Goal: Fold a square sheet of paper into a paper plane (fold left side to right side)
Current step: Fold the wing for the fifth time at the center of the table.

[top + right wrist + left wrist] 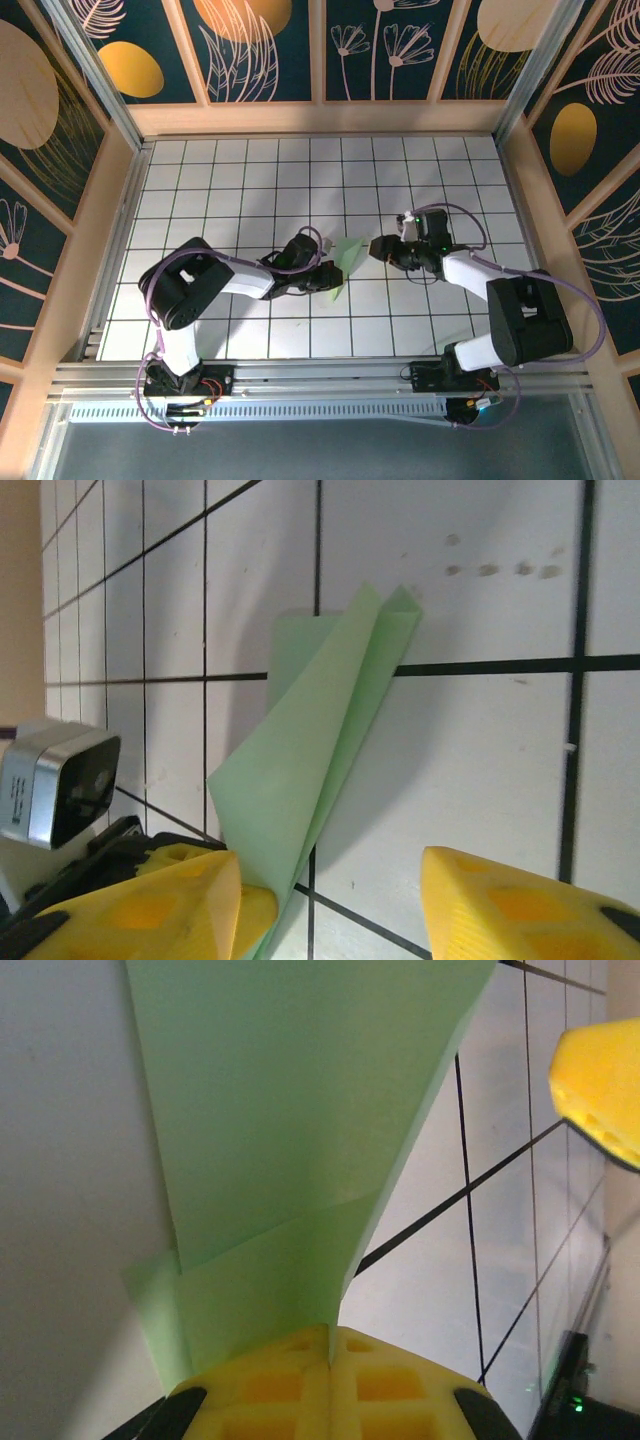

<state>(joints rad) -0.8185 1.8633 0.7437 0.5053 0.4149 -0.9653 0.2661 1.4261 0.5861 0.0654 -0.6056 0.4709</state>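
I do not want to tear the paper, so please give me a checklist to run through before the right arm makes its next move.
1. Left gripper shut on the paper: ok.
2. Right gripper open, holding nothing: ok.
3. The two grippers apart, not touching each other: ok.
4. Paper lying flat on the table: not ok, its flaps stand up.
5. Folded edges lined up: cannot tell.

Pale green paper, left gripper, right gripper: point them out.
pale green paper (348, 253), top view, raised flap
left gripper (330, 1348), left wrist view, seam between fingertips
right gripper (328, 868), right wrist view, gap between fingertips
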